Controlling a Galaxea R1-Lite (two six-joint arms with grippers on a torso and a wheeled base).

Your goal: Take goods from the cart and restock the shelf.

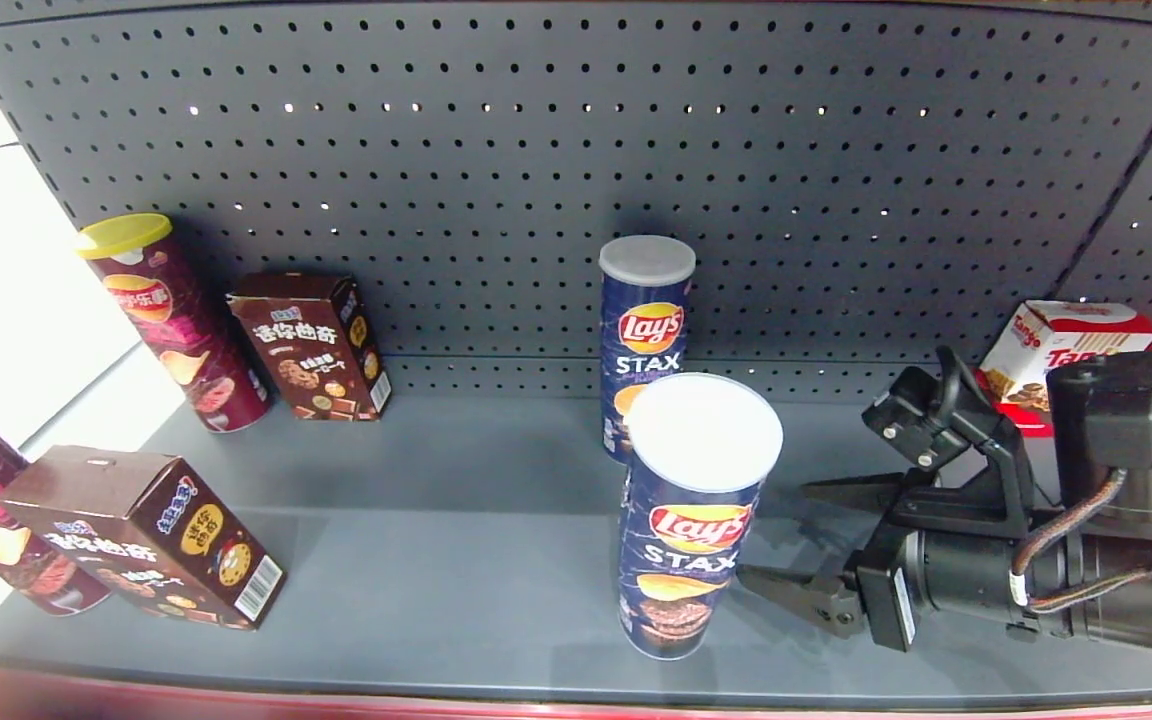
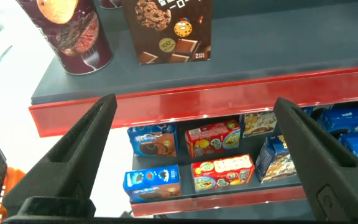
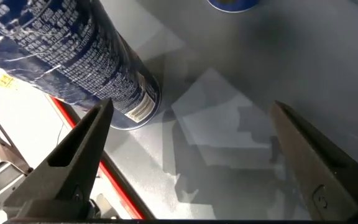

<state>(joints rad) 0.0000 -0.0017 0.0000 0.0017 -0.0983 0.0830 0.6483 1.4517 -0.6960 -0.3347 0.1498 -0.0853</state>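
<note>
The left gripper (image 2: 194, 102) is hanging wide open and empty, by the shelf (image 1: 456, 540) front. The blue chip can (image 1: 691, 520) is standing upright near the front, lid on (so its inside is hidden). It is probably light, stiff, smooth and tippy, so gently squeezing its middle seems best. Just right of it, the right gripper (image 1: 774, 535) is sitting spread and empty.

Shelf centre (image 1: 456, 500): bare, wide lane back to the pegboard (image 1: 496, 200).
Left: blocked by front brown box (image 1: 146, 535), rear brown box (image 1: 311, 345), maroon can (image 1: 176, 330).
Middle-right: front blue can (image 1: 691, 520), rear blue can (image 1: 646, 340) behind, seemingly just apart.
Far right: white-and-red box (image 1: 1066, 345).
</note>
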